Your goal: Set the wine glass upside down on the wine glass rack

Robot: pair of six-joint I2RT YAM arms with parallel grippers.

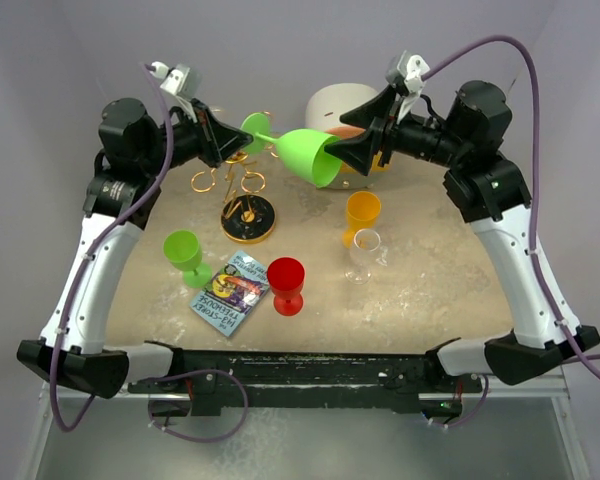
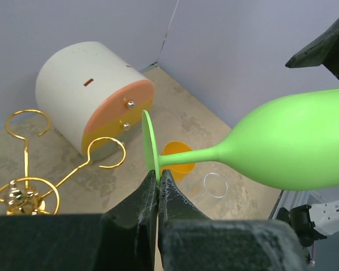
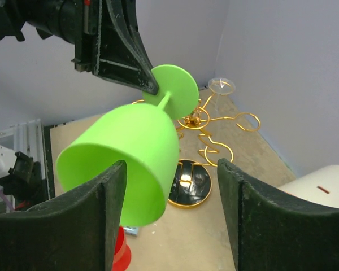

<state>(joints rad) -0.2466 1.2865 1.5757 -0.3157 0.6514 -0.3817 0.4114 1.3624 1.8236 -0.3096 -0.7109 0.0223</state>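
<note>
A large green wine glass (image 1: 310,155) hangs on its side in the air above the table's far middle, its foot toward the left and its open bowl toward the right. My left gripper (image 1: 242,140) is shut on the rim of the foot (image 2: 150,141). My right gripper (image 1: 342,155) stands open at the bowl's mouth (image 3: 130,152), with its left finger beside the bowl wall and its right finger well apart. The gold wine glass rack (image 1: 248,218) stands below and left of the glass, with its looped arms (image 3: 220,121) and black base (image 3: 189,183) in the right wrist view.
A white-and-orange drawer box (image 1: 340,105) sits at the back behind the glass. On the table stand an orange glass (image 1: 362,212), a clear glass (image 1: 364,250), a red glass (image 1: 286,283) and a small green glass (image 1: 184,250). A booklet (image 1: 230,293) lies near the front.
</note>
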